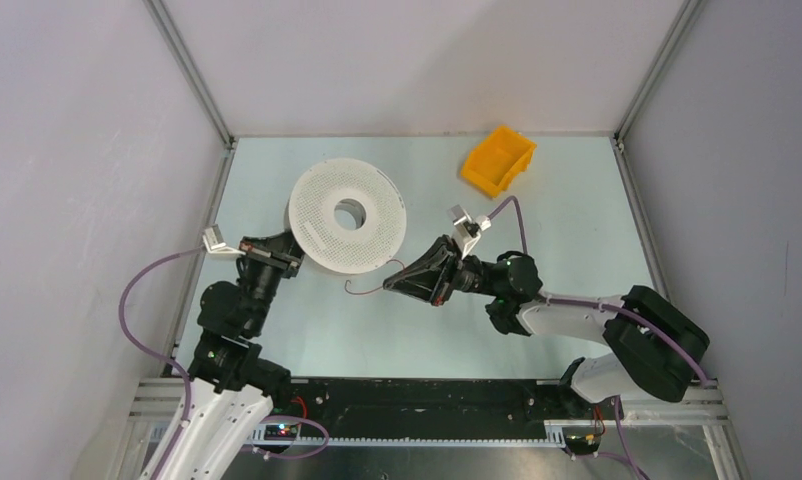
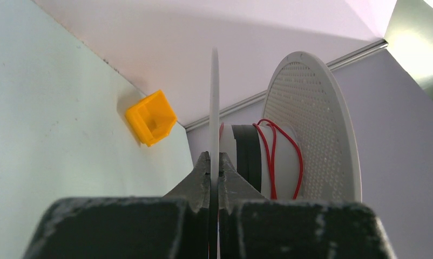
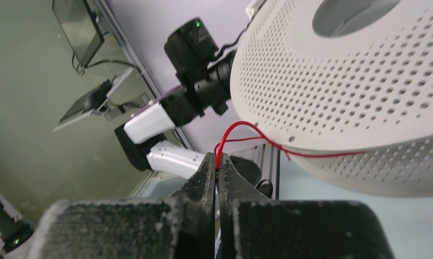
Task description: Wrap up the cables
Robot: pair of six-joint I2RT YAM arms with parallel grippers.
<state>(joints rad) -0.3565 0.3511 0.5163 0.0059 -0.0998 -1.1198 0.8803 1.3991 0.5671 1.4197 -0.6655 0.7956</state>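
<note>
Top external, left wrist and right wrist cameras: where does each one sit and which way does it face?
Top external: above and behind, looking down at the table; the left arm and right arm show.
Left wrist: looks along the left pincer, shut on the flange of the spool, toward the orange bin.
Right wrist: looks along the right pincer, shut on the red cable, toward the left arm.
Shared: both wrist views show the spool and red cable.

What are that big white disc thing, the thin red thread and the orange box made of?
White spool: looks like matte moulded plastic, its flanges perforated with regular small holes. Red cable: probably plastic-coated wire; it is hair-thin, glossy and holds springy loops. Orange bin: likely hard plastic, with uniform colour and smooth walls.
</note>
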